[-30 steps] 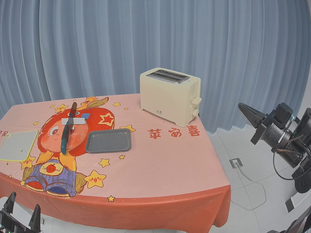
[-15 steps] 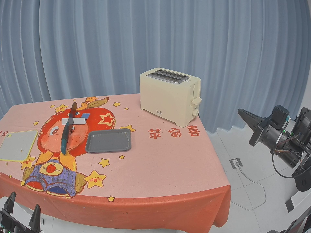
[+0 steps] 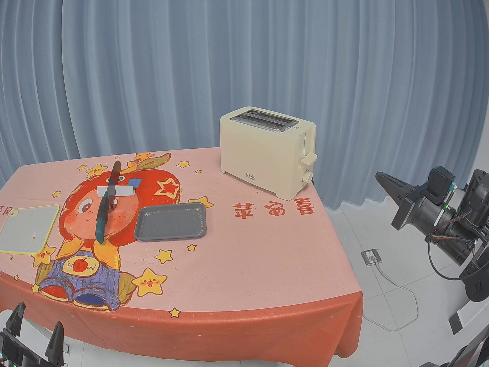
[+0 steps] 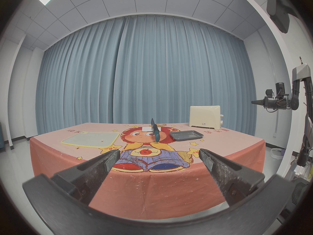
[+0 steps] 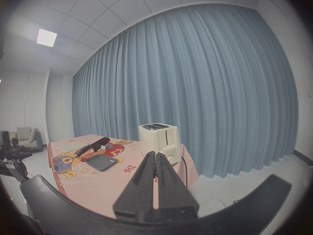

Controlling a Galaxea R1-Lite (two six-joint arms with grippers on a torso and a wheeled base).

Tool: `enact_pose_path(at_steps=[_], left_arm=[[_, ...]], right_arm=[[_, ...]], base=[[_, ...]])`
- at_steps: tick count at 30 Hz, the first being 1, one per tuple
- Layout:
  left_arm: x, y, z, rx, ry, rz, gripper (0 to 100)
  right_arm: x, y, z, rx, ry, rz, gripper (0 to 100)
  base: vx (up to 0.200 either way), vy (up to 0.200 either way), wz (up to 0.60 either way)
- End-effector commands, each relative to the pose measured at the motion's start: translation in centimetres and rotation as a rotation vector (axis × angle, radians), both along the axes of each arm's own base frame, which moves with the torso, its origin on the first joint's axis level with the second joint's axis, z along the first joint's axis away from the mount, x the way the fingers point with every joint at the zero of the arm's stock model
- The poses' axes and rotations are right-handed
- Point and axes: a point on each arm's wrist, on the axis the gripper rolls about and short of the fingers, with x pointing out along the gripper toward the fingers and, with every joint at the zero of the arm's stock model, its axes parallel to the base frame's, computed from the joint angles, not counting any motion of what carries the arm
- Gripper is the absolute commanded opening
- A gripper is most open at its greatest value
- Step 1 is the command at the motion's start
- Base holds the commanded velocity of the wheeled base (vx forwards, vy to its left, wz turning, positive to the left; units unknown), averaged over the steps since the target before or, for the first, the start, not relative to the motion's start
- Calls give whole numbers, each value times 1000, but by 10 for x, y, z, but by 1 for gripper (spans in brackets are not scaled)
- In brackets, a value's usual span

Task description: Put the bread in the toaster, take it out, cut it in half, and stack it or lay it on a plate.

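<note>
A cream two-slot toaster (image 3: 267, 151) stands upright near the far right corner of the table (image 3: 265, 266). A grey rectangular plate (image 3: 171, 221) lies flat mid-table. Beside it, a teal-handled knife (image 3: 105, 203) rests across a white block (image 3: 125, 191).

Your head view looks down on the table (image 3: 265, 266) from above its near edge, the left wrist view faces across it from low by that edge, the right from off its right edge; all three share the toaster (image 3: 265, 151).
</note>
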Motion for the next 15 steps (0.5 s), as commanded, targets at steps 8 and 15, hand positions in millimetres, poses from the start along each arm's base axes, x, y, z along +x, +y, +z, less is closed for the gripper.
enact_pose_path(at_steps=[8,15], left_arm=[[1,0,-5,0,18,0,100],[1,0,-5,0,18,0,100]], right_arm=[[-1,2,-5,-7,18,9,0],[-2,2,-8,-12,31,12,0]], base=[[0,0,0],[0,0,0]])
